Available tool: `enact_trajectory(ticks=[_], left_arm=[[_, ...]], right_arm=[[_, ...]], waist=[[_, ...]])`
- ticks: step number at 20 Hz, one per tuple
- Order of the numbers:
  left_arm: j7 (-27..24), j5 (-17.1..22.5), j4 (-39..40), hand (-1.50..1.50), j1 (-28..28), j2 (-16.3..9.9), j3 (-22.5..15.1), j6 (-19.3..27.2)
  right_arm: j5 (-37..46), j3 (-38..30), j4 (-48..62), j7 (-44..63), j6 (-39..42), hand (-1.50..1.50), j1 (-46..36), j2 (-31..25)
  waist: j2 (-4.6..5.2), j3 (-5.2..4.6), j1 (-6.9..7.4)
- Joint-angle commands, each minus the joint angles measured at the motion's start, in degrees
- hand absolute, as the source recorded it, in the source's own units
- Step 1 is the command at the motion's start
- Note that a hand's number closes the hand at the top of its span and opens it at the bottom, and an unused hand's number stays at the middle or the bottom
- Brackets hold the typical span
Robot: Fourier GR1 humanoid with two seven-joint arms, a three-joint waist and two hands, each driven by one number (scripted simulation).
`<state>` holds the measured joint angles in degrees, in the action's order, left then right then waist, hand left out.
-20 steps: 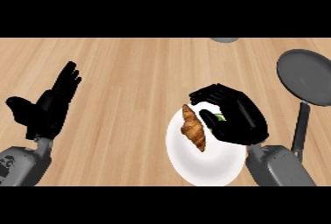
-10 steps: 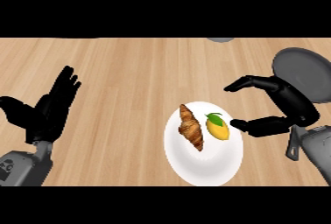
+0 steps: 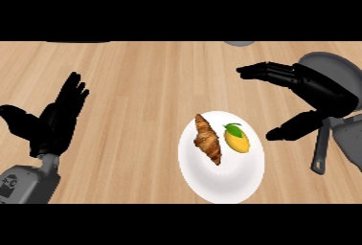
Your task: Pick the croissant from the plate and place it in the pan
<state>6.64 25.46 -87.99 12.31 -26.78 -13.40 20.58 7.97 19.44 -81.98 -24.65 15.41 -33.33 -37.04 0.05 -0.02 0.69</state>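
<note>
The light wooden plank table (image 3: 141, 86) carries a round white plate (image 3: 226, 184) near its front and a dark grey metal pan (image 3: 332, 72) at the right edge.

A kitchen, seen from above: a pale wood-grain bench (image 3: 141, 86) carries a white plate (image 3: 219, 184) of food, with a croissant (image 3: 208, 145) lying beside a yellow fruit (image 3: 237, 140). At the right edge sits a dark grey pan (image 3: 332, 67), its black handle (image 3: 322, 153) pointing toward the viewer, cookware and a served pastry marking the setting.
</note>
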Motion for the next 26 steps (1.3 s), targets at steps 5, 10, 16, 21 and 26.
enact_trajectory(ticks=[5,10,16,21,26], left_arm=[[0.44,-0.51,1.32,0.00,1.31,-0.27,2.14,-1.72],[1.33,-0.84,-0.66,0.00,-0.04,0.76,2.15,-1.14],[-0.46,-1.71,-0.68,0.00,-2.96,1.17,2.35,-2.34],[1.73,-1.71,-1.17,0.00,-2.76,0.80,5.63,-3.84],[2.13,-2.67,-1.54,0.00,-2.42,1.91,5.64,-3.78]], right_arm=[[14.17,9.14,1.16,12.39,3.58,-1.50,-12.89,5.09],[19.87,15.40,0.27,17.99,9.90,-1.50,-12.87,6.30],[24.90,22.29,1.11,21.02,19.16,-1.50,-12.44,6.48],[27.32,18.93,-7.87,24.36,25.63,-1.50,-12.03,6.98],[38.54,24.82,-10.17,27.10,20.21,-1.50,-8.36,7.88]], waist=[[0.06,-0.05,0.26],[-0.18,-0.02,-0.13],[-0.15,-0.01,-0.26],[-0.23,0.00,-0.68],[-0.24,0.02,-0.75]])
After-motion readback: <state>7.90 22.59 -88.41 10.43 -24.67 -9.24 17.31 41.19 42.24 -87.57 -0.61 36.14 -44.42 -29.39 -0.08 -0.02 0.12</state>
